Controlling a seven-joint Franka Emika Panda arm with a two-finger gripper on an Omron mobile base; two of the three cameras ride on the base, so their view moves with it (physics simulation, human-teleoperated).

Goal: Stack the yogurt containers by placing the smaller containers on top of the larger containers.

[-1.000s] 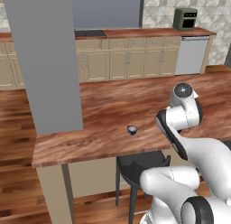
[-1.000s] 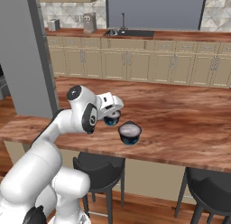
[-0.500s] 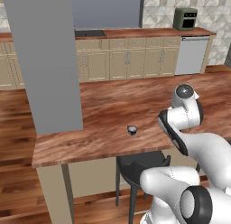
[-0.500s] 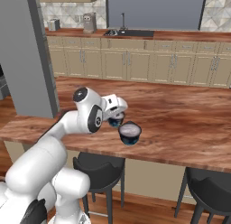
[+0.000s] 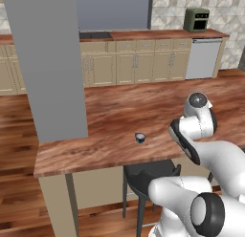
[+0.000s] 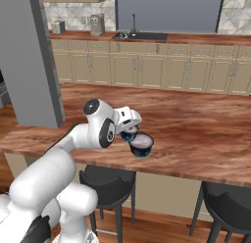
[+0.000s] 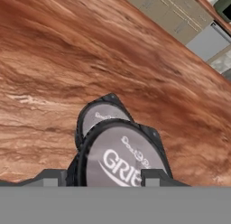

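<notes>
between the fingertips in the hand view sits the nearer yogurt cup [image 7: 124,155], pale printed lid face-on to the camera, so its axis runs roughly along the gripper's line of sight. one dark tip shows on each side of its lower rim, close against the wall; the jaws already hold it and are carrying it.

just beyond that cup, further out from the jaws and slightly to the left in the hand view, is a second cup [image 7: 100,114], lid also up. its rim is overlapped by the near one; touching or just apart, can't say. which of the two is wider is hard to judge here, since the near one is magnified.

right base view: gripper [image 6: 132,131] sits low over the wooden counter [image 6: 196,134] near its front edge, with a squat dark cup [image 6: 141,144] just beside and below the hand, and a bit of blue [image 6: 129,136] tucked under the fingers.

third cup, the tiniest [image 5: 139,137], stands alone on the counter well to the left of the jaws in the left base view.

judgement: next move hinges on the near cup being centred over the second cup before lowering.
</notes>
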